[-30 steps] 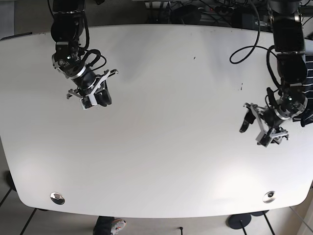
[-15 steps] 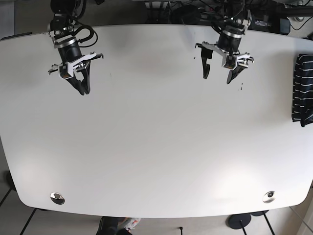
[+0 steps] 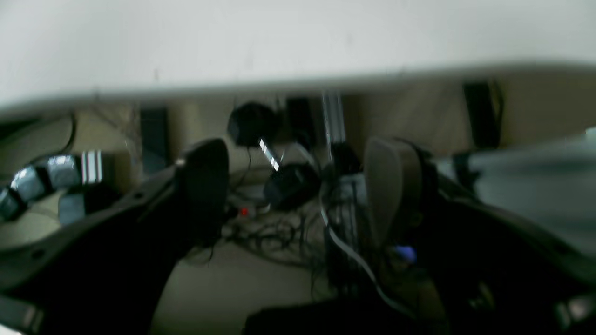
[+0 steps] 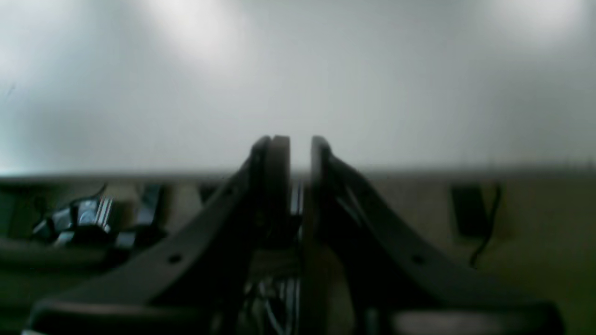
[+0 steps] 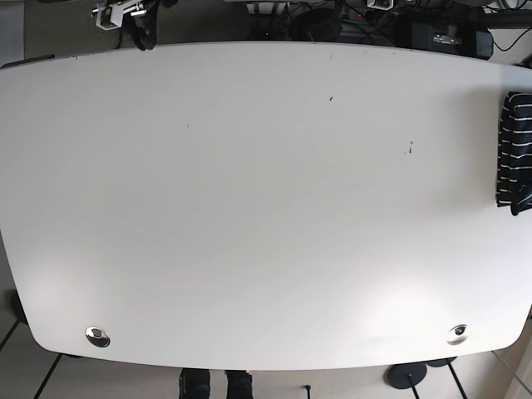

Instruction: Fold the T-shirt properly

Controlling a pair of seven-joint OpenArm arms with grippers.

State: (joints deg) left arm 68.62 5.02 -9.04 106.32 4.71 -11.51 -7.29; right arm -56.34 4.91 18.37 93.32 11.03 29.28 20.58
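Left wrist view shows the left gripper [image 3: 298, 195] with its fingers spread wide and nothing between them, hanging past the far edge of the table [image 5: 249, 208] over a tangle of cables [image 3: 284, 232] on the floor. The right gripper [image 4: 294, 186] has its fingers nearly together, only a thin gap left, also empty and pointing off the far edge. Out from both, the T-shirt [image 5: 515, 150], dark with thin white stripes, lies bunched at the right edge of the table, well apart from either arm. It looks light, soft and limp, so it should sag and crease wherever lifted; my guess is a pinch at the hem or shoulder corners, one per gripper, would let it be spread flat first. Compared with a second ago, both arms have pulled back from over the table to its far edge, and the shirt is no longer covered by the left arm.
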